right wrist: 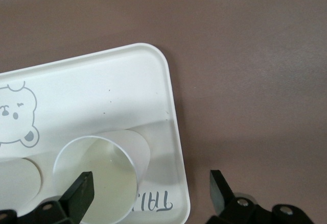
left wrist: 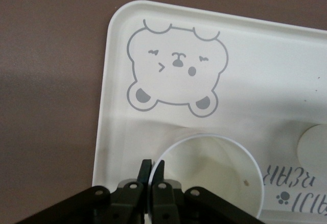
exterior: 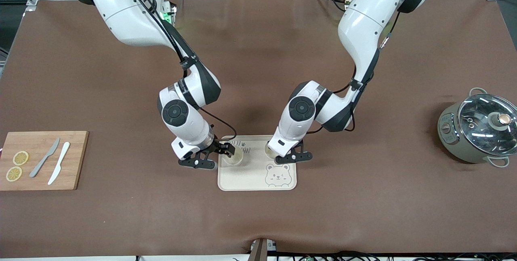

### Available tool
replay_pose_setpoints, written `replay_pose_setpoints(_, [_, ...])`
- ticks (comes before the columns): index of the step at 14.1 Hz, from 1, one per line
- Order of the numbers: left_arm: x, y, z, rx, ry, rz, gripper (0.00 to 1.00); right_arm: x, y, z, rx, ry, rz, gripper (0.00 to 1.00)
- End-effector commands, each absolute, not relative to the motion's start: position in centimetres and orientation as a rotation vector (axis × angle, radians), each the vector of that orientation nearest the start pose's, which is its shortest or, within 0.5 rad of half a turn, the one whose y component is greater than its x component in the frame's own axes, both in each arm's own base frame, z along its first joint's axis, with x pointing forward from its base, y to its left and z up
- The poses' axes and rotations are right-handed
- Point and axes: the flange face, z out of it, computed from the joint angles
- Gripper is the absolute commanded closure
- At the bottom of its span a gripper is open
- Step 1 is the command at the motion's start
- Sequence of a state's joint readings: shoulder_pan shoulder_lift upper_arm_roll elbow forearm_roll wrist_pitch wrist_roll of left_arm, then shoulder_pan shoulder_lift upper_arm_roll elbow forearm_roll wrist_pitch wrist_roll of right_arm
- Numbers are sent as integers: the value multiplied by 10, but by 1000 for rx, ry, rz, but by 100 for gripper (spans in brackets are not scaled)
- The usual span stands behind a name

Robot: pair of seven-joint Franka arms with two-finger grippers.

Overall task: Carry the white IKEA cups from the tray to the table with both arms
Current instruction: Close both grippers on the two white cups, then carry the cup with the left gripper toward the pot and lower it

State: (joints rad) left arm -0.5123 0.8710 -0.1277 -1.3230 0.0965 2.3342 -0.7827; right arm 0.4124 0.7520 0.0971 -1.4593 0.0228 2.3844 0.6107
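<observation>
Low centre of the front view, both cups stand on the tray (exterior: 242,182): the left hand (left wrist: 152,170) pinches one cup's (left wrist: 209,175) rim, while the right hand (right wrist: 150,193) gapes astride the other cup's (right wrist: 99,175) wall.

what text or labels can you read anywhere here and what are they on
"TAIJI BEAR": partly readable grey lettering on the tray, by a paw mark and seen upside down in the left wrist view; only "TAI" shows in the right wrist view.
Round control panel on the pot: marks too small to read.
No other text is visible.
</observation>
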Motion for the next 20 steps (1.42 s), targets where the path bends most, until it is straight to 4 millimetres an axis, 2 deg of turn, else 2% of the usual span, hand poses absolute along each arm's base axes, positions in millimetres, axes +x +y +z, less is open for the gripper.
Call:
replay_pose_setpoints(1, [628, -422, 249, -3201, -241, -193, 100, 654, 354, 245, -2967, 210, -191, 0])
replay_pose_setpoints(2, [630, -417, 266, -3187, -246, -196, 100, 652, 357, 241, -2968, 203, -186, 0])
replay_pose_setpoints(4, [629, -391, 297, -3078, -209, -107, 100, 651, 358, 237, -2972, 203, -180, 0])
replay_pose_setpoints(6, [627, -358, 320, -3057, -195, -84, 100, 653, 359, 234, -2963, 203, -200, 0])
replay_pose_setpoints(9, [613, -310, 346, -3082, -90, -54, 100, 652, 360, 230, -2961, 199, -210, 0])
replay_pose_setpoints(13, [593, -249, 360, -3152, -18, -48, 100, 651, 362, 230, -2964, 189, -212, 0])
replay_pose_setpoints(16, [586, -195, 370, -3210, 67, -5, 100, 651, 362, 229, -2965, 189, -210, 0])
replay_pose_setpoints(19, [572, -152, 361, -3266, 167, -27, 100, 651, 361, 228, -2982, 155, -221, 0])
replay_pose_setpoints(20, [565, -140, 352, -3268, 199, -36, 100, 651, 361, 227, -2997, 129, -235, 0])
